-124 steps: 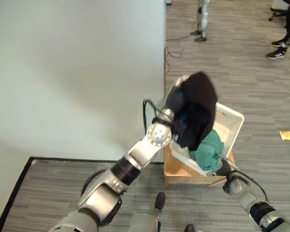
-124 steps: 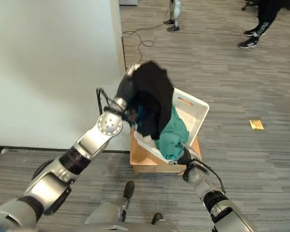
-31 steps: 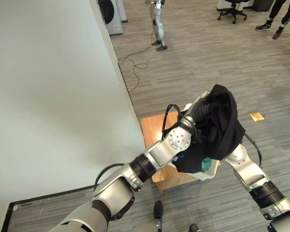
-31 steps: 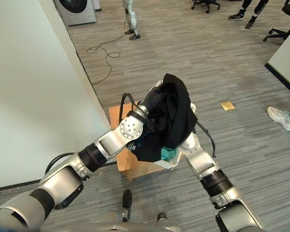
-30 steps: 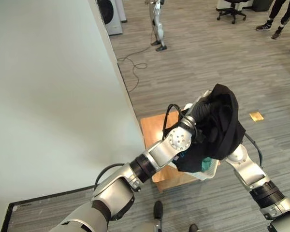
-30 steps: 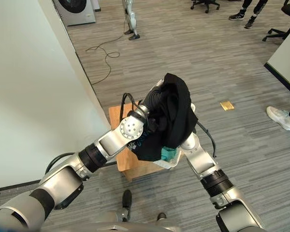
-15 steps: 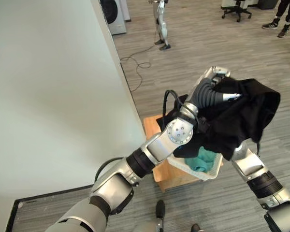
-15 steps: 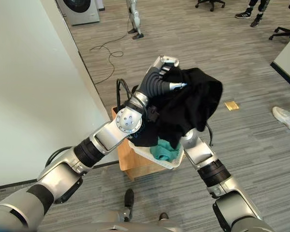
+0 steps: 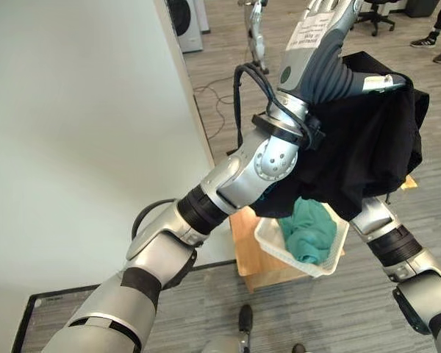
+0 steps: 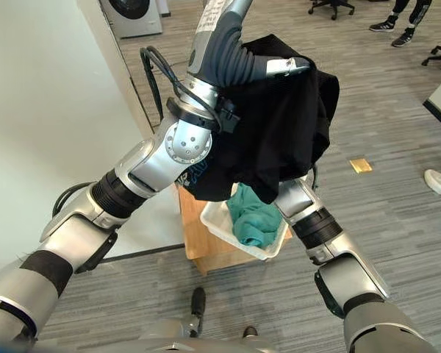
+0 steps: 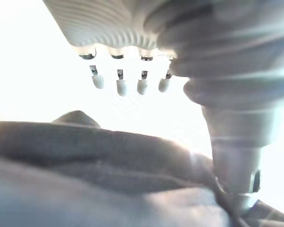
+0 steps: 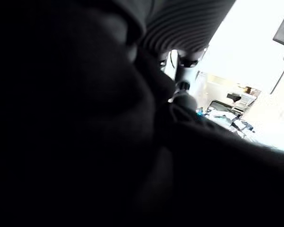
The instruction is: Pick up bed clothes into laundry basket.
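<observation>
Left hand (image 9: 331, 44) higher, black garment (image 9: 360, 147) draped.

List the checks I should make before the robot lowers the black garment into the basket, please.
1. Firm hold on the black garment: ok. The right hand grips it; the left hand has straight fingers, and the cloth only hangs over its thumb.
2. Garment above the white basket: ok. Its lower edge hangs over the basket.
3. Garment inside the basket: not ok. It hangs above the rim.
4. Right hand free of the cloth: not ok. Its fingers grip the garment.
5. Room in the basket: ok. The teal garment leaves part of it bare.
</observation>
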